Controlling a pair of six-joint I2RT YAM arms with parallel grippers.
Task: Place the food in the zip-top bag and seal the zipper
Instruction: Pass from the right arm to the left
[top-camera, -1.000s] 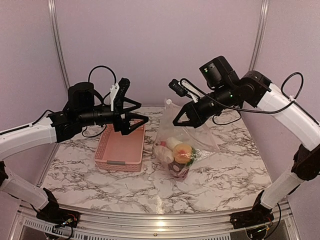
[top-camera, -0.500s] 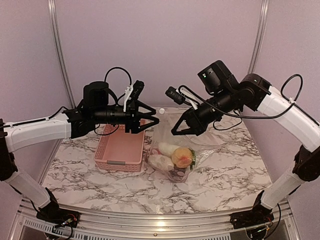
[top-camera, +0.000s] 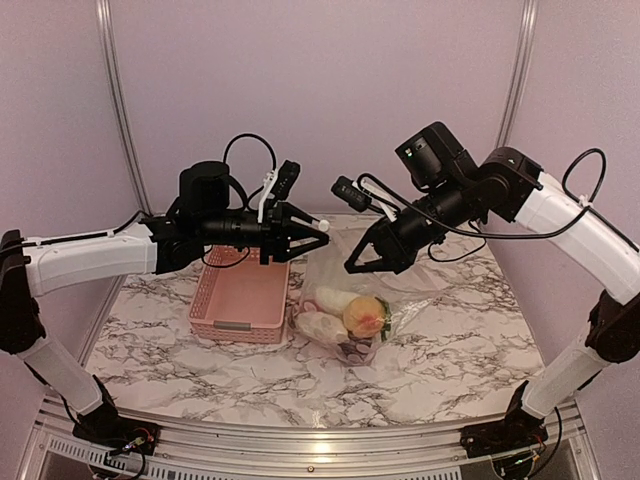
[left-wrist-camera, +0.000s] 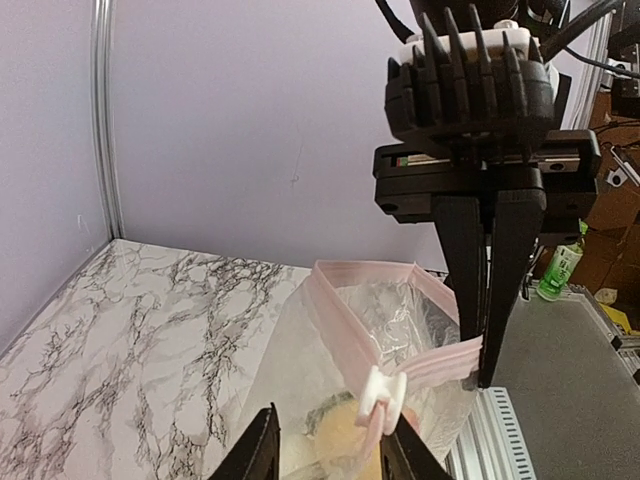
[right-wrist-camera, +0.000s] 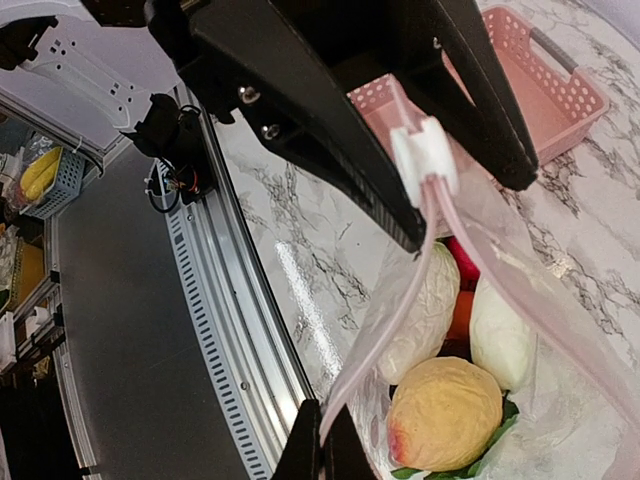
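Food (top-camera: 352, 314) sits in the bag (top-camera: 405, 300), right of the basket (top-camera: 240, 300). Left gripper (top-camera: 322, 233) has swung in, jaws narrowing round the slider (left-wrist-camera: 383, 393), not yet gripping. Right gripper (top-camera: 351, 267) stays clamped on the zipper (left-wrist-camera: 445, 360). Sealing looks next.

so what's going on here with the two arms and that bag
The food is already inside the zip-top bag, which sits on the table beside a pink basket. The right gripper is shut on the zipper strip, holding the bag's top up. The left gripper has its fingers either side of the white slider, not visibly clamped. The mouth looks open, so it isn't sealed yet.
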